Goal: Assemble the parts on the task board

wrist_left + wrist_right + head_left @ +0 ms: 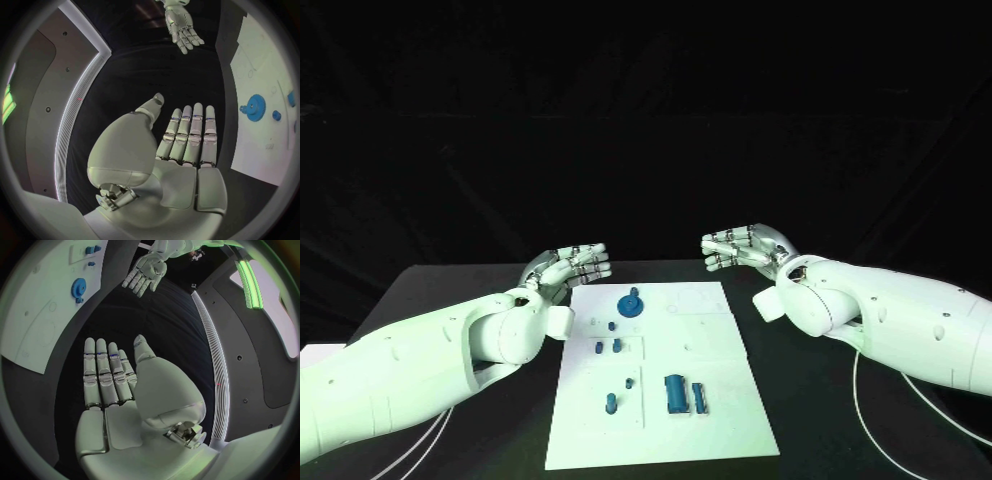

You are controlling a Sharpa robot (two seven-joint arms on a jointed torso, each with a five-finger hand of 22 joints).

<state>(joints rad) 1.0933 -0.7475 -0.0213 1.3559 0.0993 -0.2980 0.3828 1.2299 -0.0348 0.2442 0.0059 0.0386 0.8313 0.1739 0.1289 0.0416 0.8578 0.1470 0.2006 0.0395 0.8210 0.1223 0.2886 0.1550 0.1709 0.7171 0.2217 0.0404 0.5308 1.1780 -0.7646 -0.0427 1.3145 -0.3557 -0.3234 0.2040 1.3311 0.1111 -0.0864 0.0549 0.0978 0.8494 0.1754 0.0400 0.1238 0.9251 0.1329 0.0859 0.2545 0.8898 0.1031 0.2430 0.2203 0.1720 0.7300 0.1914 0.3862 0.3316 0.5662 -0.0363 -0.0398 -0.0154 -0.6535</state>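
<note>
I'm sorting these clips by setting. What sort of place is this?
Probably a robot test bench in a lab or studio: a black table against a dark backdrop, a white task board with small blue parts, and both hands, left hand and right hand, empty.

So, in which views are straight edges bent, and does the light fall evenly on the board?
Head view: the task board keeps straight edges and looks evenly lit, with black surroundings. Left wrist view: fisheye, so the board's edge curves beside the left hand. Right wrist view: the same bending behind the right hand, plus a bright green strip near the rim.
</note>
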